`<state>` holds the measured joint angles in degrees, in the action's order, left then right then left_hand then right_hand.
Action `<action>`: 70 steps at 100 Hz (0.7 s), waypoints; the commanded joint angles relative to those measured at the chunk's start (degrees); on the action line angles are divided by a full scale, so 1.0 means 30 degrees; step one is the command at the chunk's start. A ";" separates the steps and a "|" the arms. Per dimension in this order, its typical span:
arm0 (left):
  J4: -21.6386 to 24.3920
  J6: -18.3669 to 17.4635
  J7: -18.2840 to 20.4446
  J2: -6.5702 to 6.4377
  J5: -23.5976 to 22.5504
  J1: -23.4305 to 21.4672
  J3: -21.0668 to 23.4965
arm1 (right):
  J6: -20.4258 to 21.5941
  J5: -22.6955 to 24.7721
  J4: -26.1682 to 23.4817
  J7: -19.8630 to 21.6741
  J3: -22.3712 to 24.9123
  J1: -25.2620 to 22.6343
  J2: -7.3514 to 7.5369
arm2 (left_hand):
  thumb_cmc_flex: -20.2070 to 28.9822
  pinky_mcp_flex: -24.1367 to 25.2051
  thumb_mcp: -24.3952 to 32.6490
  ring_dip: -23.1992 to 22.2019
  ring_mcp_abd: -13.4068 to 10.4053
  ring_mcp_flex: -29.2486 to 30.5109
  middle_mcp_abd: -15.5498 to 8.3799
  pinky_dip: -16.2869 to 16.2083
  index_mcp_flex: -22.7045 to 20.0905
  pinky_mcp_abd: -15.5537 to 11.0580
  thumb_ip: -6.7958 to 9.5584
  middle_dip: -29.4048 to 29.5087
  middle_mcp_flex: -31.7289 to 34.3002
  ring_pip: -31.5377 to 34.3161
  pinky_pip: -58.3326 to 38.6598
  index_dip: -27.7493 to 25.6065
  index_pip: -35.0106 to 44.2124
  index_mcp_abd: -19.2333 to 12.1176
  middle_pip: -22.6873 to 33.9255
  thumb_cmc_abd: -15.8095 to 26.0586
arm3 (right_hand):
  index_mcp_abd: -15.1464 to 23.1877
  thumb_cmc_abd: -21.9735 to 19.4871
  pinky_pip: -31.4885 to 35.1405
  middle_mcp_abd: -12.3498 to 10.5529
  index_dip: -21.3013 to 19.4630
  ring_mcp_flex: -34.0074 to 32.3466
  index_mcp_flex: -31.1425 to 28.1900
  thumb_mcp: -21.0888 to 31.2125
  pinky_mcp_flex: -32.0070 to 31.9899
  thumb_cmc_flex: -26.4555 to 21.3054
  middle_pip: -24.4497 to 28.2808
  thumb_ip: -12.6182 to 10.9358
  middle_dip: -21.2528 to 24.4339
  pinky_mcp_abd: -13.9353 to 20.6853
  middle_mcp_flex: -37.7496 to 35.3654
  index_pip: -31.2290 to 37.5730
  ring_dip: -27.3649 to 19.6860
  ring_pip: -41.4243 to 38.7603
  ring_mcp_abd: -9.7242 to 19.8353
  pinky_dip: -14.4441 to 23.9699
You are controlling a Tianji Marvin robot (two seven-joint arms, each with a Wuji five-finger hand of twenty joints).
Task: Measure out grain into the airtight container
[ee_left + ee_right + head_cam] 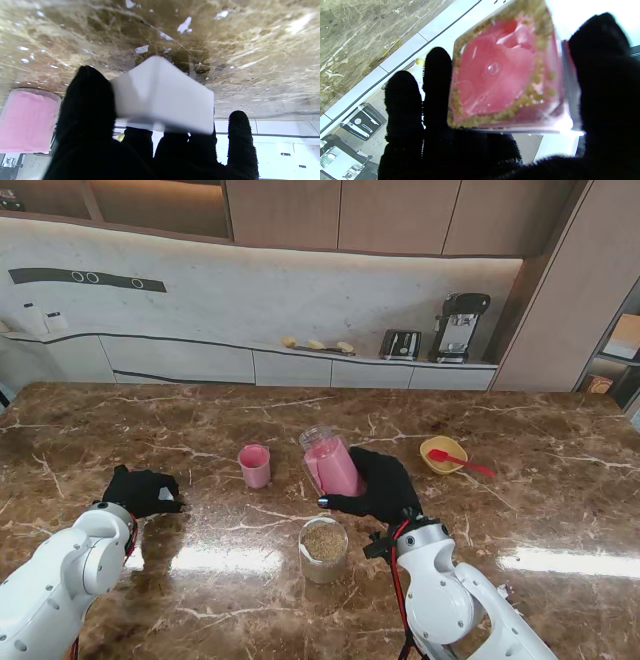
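Mid-table: my right hand (372, 483) fingers clamp tilted pink jar (331, 463); left hand (143, 491) pinches white block (163, 96). Risk: grain overshoots container (324, 549).

Bright, even room light, white glare patches on the glossy table (200, 430) beside each arm, wrist views blurred up close, white block (162, 97) softened, back wall overexposed.

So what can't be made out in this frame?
- Left robot hand: the white object it holds is blurred in the left wrist view and mostly hidden by fingers from the stand; identity unclear.
- Pink container in the right robot hand: fill level unreadable; glove covers one side.
- Yellow bowl: contents too small.
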<state>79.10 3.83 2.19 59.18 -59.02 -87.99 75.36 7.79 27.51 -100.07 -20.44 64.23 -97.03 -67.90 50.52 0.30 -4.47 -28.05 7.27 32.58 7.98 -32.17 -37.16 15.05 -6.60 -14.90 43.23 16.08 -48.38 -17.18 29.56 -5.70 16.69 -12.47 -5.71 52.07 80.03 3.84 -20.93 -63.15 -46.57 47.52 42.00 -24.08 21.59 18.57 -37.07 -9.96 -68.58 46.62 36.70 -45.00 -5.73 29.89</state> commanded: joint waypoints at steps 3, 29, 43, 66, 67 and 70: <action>-0.0291 0.0149 0.0251 0.0083 -0.0034 -0.0108 -0.0221 | 0.0010 -0.0069 0.0125 0.0182 -0.0031 -0.0107 -0.0060 | 0.2531 0.0845 0.0781 0.0330 -0.0750 -0.1230 -0.3941 0.0317 0.0199 -0.0299 0.0632 0.0318 -0.0488 -0.0725 0.1103 0.0180 -0.0392 -0.0191 -0.0360 0.3470 | 0.6602 -0.3693 0.0514 -0.2596 -0.0883 -0.0900 -0.2404 0.5658 0.0195 -0.3878 0.1726 -0.0863 -0.0614 0.0556 -0.1484 0.2846 -0.0040 -0.0259 0.1739 0.0323; -0.0512 0.0442 0.0695 0.0041 0.0122 -0.0139 -0.0483 | 0.0019 -0.0142 0.0156 0.0216 -0.0001 -0.0114 -0.0060 | 0.1843 0.1463 0.0802 0.0681 -0.1216 -0.2604 -0.4812 0.0491 0.1805 -0.0445 0.0748 0.0518 -0.3627 -0.1482 0.2310 0.0185 -0.1279 -0.0405 -0.0875 0.4005 | 0.6594 -0.3707 0.0517 -0.2584 -0.0878 -0.0894 -0.2398 0.5657 0.0195 -0.3875 0.1726 -0.0860 -0.0615 0.0556 -0.1479 0.2843 -0.0044 -0.0254 0.1743 0.0314; -0.0659 0.0594 0.0935 0.0006 0.0176 -0.0145 -0.0634 | 0.0076 -0.0161 0.0170 0.0262 0.0003 -0.0075 -0.0053 | 0.0377 0.1457 0.1127 0.1197 -0.1484 -0.4108 -0.4975 0.0781 0.3290 -0.0682 0.1269 0.0798 -0.5790 -0.2256 0.3888 0.0688 -0.2627 -0.0070 -0.1240 0.4380 | 0.6618 -0.3709 0.0515 -0.2576 -0.0870 -0.0891 -0.2411 0.5658 0.0190 -0.3859 0.1729 -0.0859 -0.0617 0.0557 -0.1478 0.2840 -0.0048 -0.0247 0.1753 0.0308; -0.0605 0.0623 0.1647 -0.0083 0.0134 -0.0180 -0.0643 | 0.0100 -0.0125 0.0189 0.0277 0.0008 -0.0040 -0.0045 | -0.1559 0.1411 0.1599 0.1557 -0.1791 -0.5775 -0.5007 0.0899 0.4957 -0.1023 0.1723 0.1123 -0.7961 -0.2845 0.6731 0.1179 -0.3908 -0.0023 -0.1654 0.4067 | 0.6608 -0.3692 0.0483 -0.2608 -0.0867 -0.0879 -0.2417 0.5673 0.0176 -0.3875 0.1727 -0.0862 -0.0615 0.0569 -0.1478 0.2846 -0.0053 -0.0236 0.1757 0.0286; -0.0599 0.0612 0.1641 -0.0081 0.0143 -0.0187 -0.0633 | 0.0100 -0.0123 0.0190 0.0277 0.0008 -0.0039 -0.0045 | -0.1681 0.1439 0.1588 0.1581 -0.1812 -0.5895 -0.5039 0.0897 0.5072 -0.1038 0.1726 0.1146 -0.8085 -0.2892 0.6848 0.1202 -0.3975 -0.0053 -0.1697 0.4029 | 0.6609 -0.3695 0.0481 -0.2601 -0.0867 -0.0878 -0.2418 0.5672 0.0174 -0.3874 0.1725 -0.0861 -0.0614 0.0569 -0.1474 0.2847 -0.0053 -0.0235 0.1756 0.0285; -0.0588 0.0574 0.1610 -0.0073 0.0181 -0.0204 -0.0602 | 0.0098 -0.0121 0.0191 0.0278 0.0009 -0.0035 -0.0045 | -0.1897 0.1532 0.1553 0.1623 -0.1937 -0.6125 -0.5140 0.0898 0.5347 -0.1111 0.1724 0.1186 -0.8333 -0.2982 0.7054 0.1255 -0.4128 -0.0045 -0.1783 0.3967 | 0.6611 -0.3691 0.0478 -0.2594 -0.0867 -0.0878 -0.2419 0.5665 0.0170 -0.3867 0.1725 -0.0857 -0.0614 0.0569 -0.1475 0.2848 -0.0054 -0.0235 0.1755 0.0283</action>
<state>79.77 5.56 6.44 58.51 -58.57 -87.20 74.37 8.14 27.34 -99.72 -20.35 64.22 -96.87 -67.90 47.15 3.53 -0.60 -24.10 3.51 17.15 -6.08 -29.57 -25.98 12.50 -3.52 -12.41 21.41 9.13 -30.31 -20.95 35.89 -6.80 12.02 -2.02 -5.71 52.07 80.03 3.84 -20.93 -63.15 -46.57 47.52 42.00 -24.08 21.58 18.57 -37.07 -9.96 -68.58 46.62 36.70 -45.00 -5.72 29.89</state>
